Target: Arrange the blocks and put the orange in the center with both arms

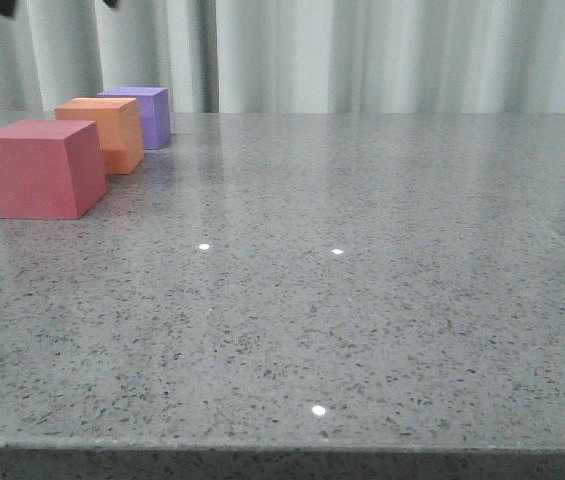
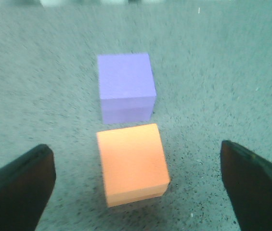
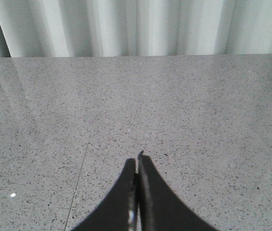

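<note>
Three cubes stand in a row at the table's left, running from near to far: the pinkish-red cube (image 1: 42, 167) nearest, the orange cube (image 1: 107, 132) in the middle, the purple cube (image 1: 147, 115) farthest. In the left wrist view the orange cube (image 2: 132, 163) lies between my wide-open fingers, with the purple cube (image 2: 126, 86) just beyond it. My left gripper (image 2: 135, 149) is open, empty and raised above the orange cube; only its dark fingertips (image 1: 0, 6) show in the front view. My right gripper (image 3: 137, 161) is shut on nothing over bare table.
The grey speckled table (image 1: 362, 300) stretches to the right of the cubes. Its front edge (image 1: 282, 447) runs along the bottom of the front view. A pale curtain (image 1: 392, 50) hangs behind the table.
</note>
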